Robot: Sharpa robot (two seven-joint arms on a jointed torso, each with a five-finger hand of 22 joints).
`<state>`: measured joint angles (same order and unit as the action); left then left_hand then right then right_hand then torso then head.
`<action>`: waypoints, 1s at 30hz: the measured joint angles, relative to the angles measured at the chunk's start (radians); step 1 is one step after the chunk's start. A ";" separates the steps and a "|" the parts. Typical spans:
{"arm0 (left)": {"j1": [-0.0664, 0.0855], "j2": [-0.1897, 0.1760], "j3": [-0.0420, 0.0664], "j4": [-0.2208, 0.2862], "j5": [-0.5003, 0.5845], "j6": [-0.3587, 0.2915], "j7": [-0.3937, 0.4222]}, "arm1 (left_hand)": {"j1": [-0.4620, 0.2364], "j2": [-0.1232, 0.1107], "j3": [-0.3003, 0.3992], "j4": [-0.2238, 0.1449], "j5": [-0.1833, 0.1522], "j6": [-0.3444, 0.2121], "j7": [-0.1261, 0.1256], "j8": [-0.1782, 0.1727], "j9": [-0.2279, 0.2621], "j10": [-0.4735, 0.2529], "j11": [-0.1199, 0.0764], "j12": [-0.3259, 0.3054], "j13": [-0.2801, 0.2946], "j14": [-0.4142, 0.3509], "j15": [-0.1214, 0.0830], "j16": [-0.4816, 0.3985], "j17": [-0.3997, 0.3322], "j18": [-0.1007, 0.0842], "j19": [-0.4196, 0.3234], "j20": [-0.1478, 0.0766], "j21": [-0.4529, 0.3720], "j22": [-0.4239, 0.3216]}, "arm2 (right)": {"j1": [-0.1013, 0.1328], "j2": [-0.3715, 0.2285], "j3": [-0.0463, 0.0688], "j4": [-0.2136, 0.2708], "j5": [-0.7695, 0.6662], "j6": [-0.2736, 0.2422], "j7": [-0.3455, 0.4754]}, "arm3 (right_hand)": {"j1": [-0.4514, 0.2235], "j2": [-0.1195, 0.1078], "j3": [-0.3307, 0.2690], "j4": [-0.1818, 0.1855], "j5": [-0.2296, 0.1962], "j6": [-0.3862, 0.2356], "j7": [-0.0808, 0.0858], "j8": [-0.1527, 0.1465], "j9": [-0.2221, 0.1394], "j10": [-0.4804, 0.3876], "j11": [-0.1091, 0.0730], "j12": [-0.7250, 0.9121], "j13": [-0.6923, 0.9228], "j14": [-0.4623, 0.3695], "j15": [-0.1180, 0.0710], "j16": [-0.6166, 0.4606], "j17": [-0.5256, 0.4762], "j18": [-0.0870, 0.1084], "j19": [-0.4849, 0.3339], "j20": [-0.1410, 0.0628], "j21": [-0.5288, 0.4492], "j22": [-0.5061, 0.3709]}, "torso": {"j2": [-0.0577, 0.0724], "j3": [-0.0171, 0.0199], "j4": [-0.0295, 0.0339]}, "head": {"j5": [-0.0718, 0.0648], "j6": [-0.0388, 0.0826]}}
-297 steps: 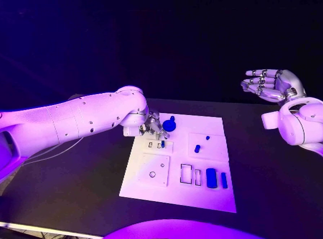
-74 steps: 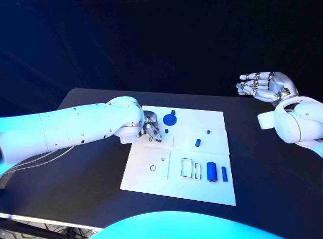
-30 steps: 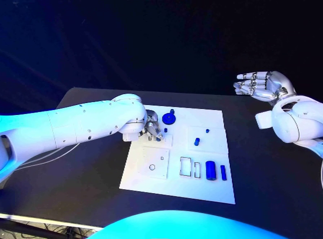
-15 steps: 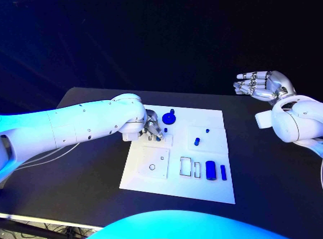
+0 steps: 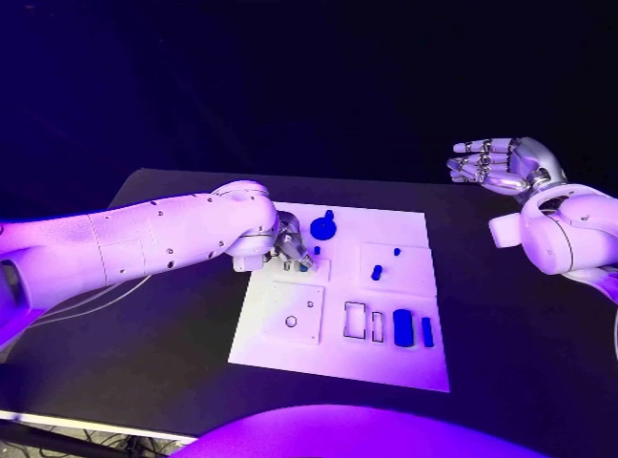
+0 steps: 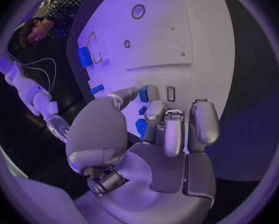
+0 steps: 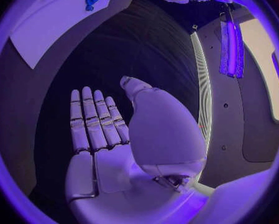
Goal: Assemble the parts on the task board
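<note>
The white task board (image 5: 339, 359) lies in the middle of the black table. My left hand (image 5: 290, 250) is low over its far left corner. There its thumb and a finger pinch a small blue part (image 6: 146, 92) beside a narrow slot (image 6: 170, 93). Beyond this hand stands a round blue knob part (image 5: 321, 227). Two small blue pegs (image 5: 377, 272) stand in a raised block on the board's right side. Two long blue pieces (image 5: 402, 327) lie near the right edge. My right hand (image 5: 502, 164) hangs high off to the right, holding nothing, its fingers (image 7: 92, 119) straight.
A raised white block with a round hole (image 5: 294, 315) sits on the board's left half, with outlined rectangular recesses (image 5: 355, 320) beside it. The black table (image 5: 144, 324) stretches bare on both sides of the board. A cable (image 5: 90, 298) trails under the left arm.
The left hand stays at the same far left corner of the board, with only slight finger movement. The right hand hangs in the same raised spot.
</note>
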<state>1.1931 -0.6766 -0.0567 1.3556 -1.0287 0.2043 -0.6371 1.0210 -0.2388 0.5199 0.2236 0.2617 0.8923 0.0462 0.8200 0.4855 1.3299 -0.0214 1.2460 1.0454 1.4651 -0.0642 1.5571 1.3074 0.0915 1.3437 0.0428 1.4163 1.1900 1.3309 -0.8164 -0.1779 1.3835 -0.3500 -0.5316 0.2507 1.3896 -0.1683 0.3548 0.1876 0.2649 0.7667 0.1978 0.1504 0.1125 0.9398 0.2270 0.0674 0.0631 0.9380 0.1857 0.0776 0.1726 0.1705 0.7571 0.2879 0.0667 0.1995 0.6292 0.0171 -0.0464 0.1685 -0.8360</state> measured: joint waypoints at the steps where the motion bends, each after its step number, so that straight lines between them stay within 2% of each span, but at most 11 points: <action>1: 0.000 0.000 0.000 0.000 0.000 0.000 0.000 | 0.007 -0.002 -0.012 0.006 0.000 0.000 0.000 0.000 -0.001 0.000 0.000 0.000 0.002 0.000 0.000 0.000 0.000 0.000 0.000 0.000 0.000 0.000 | 0.000 0.000 0.000 0.000 0.000 0.000 0.000 | 0.000 0.000 0.000 0.000 0.000 0.000 0.000 0.000 0.000 0.000 0.000 0.000 0.000 0.000 0.000 0.000 0.000 0.000 0.000 0.000 0.000 0.000 | 0.000 0.0000 0.0000 | 0.000 0.000; 3: 0.000 -0.001 0.000 0.001 0.000 -0.001 0.000 | 0.008 -0.003 -0.019 0.011 0.000 0.000 0.000 0.000 -0.001 0.000 0.000 0.000 0.003 0.000 0.000 0.000 0.000 0.000 0.000 0.000 0.000 0.000 | 0.000 0.000 0.000 0.000 0.000 0.000 0.000 | 0.000 0.000 0.000 0.000 0.000 0.000 0.000 0.000 0.000 0.000 0.000 0.000 0.000 0.000 0.000 0.000 0.000 0.000 0.000 0.000 0.000 0.000 | 0.000 0.0000 0.0000 | -0.001 0.001; 9: -0.002 -0.006 0.002 0.003 -0.002 -0.003 0.002 | 0.020 -0.002 -0.081 0.064 -0.042 0.004 0.004 0.000 -0.004 0.000 0.000 0.000 0.014 0.000 0.000 0.000 0.000 0.000 0.000 0.000 0.000 0.002 | 0.000 0.000 0.000 0.000 0.000 0.000 0.001 | 0.000 0.000 -0.003 0.003 0.000 0.000 0.000 0.000 0.000 0.000 0.000 0.000 0.000 0.000 0.000 0.000 0.000 0.000 0.000 0.000 0.000 -0.001 | 0.000 -0.0001 0.0000 | -0.002 0.002; 16: -0.003 -0.024 0.009 0.017 -0.006 -0.006 0.002 | 0.020 -0.002 -0.105 0.069 -0.059 0.003 0.004 0.000 -0.005 0.000 0.000 0.000 0.018 0.000 0.000 0.000 0.000 0.000 0.000 0.000 0.000 0.002 | -0.001 -0.001 0.000 0.000 0.000 0.000 0.001 | -0.004 0.004 -0.003 0.003 0.000 0.000 0.000 0.000 0.000 0.000 0.000 0.000 0.000 0.000 0.000 0.000 -0.001 0.000 0.000 0.000 0.000 -0.001 | 0.000 0.0000 -0.0003 | -0.003 0.006; 20: -0.003 -0.036 0.025 0.033 -0.008 -0.007 0.002 | 0.020 -0.002 -0.109 0.069 -0.058 0.003 0.004 0.000 -0.005 0.000 0.000 0.000 0.018 0.000 0.000 0.000 0.000 0.000 0.000 0.000 -0.002 0.001 | -0.002 -0.002 0.000 -0.002 0.000 0.000 0.002 | -0.004 0.004 -0.003 0.003 0.000 -0.002 0.001 0.000 -0.001 0.000 0.000 0.000 0.000 0.000 0.000 0.000 -0.001 0.000 0.000 0.000 0.000 -0.002 | -0.001 0.0007 -0.0003 | -0.003 0.010; 24: 0.003 -0.046 0.045 0.045 -0.010 -0.008 0.000 | 0.018 0.000 -0.130 0.071 -0.058 0.003 0.004 -0.005 -0.007 -0.006 0.006 -0.010 -0.007 0.000 0.000 0.000 0.000 0.000 0.000 0.000 -0.008 -0.013 | -0.003 -0.002 0.000 -0.006 0.000 0.000 0.002 | -0.004 0.004 -0.003 0.003 0.000 -0.006 -0.001 0.000 -0.001 0.000 0.000 0.000 0.000 0.000 0.000 0.000 -0.001 0.000 0.000 0.000 0.000 -0.003 | -0.001 0.0012 0.0004 | -0.004 0.016; 25: 0.004 -0.047 0.047 0.046 -0.011 -0.008 -0.001 | 0.016 0.002 -0.131 0.070 -0.058 0.003 0.004 -0.005 -0.007 -0.006 0.006 -0.012 -0.009 0.000 0.000 0.000 0.000 0.000 0.000 0.000 -0.008 -0.014 | -0.003 -0.002 0.000 -0.006 0.000 0.000 0.002 | -0.004 0.004 -0.003 0.003 0.000 -0.006 -0.001 0.000 -0.001 0.000 0.000 0.000 0.000 0.000 0.000 0.000 -0.001 0.000 0.000 0.000 0.000 -0.003 | -0.001 0.0012 0.0005 | -0.004 0.017; 30: 0.026 -0.057 0.071 0.054 -0.013 -0.009 -0.005 | 0.013 0.010 -0.152 0.069 -0.058 -0.006 0.009 -0.009 -0.008 -0.022 0.007 -0.026 -0.033 0.000 0.000 -0.003 0.000 0.000 -0.008 0.000 -0.019 -0.036 | -0.003 -0.001 0.000 -0.009 0.000 0.000 0.002 | -0.004 0.004 -0.003 0.003 0.000 -0.006 -0.001 0.000 -0.001 0.000 0.000 0.000 0.000 0.000 0.000 0.000 -0.001 0.000 0.000 0.000 0.000 -0.003 | -0.001 0.0013 0.0000 | -0.003 0.022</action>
<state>1.2196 -0.7340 0.0146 1.4094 -1.0416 0.1955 -0.6418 1.0339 -0.2284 0.3674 0.2925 0.2032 0.8860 0.0554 0.8109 0.4773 1.3076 -0.0140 1.2195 1.0127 1.4650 -0.0641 1.5543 1.3073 0.0915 1.3359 0.0429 1.3970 1.1545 1.3280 -0.8170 -0.1780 1.3743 -0.3502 -0.5316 0.2523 1.3855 -0.1643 0.3520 0.1905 0.2649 0.7604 0.1968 0.1505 0.1117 0.9398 0.2269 0.0674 0.0631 0.9379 0.1857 0.0777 0.1716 0.1704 0.7571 0.2879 0.0667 0.1967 0.6278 0.0184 -0.0464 0.1653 -0.8140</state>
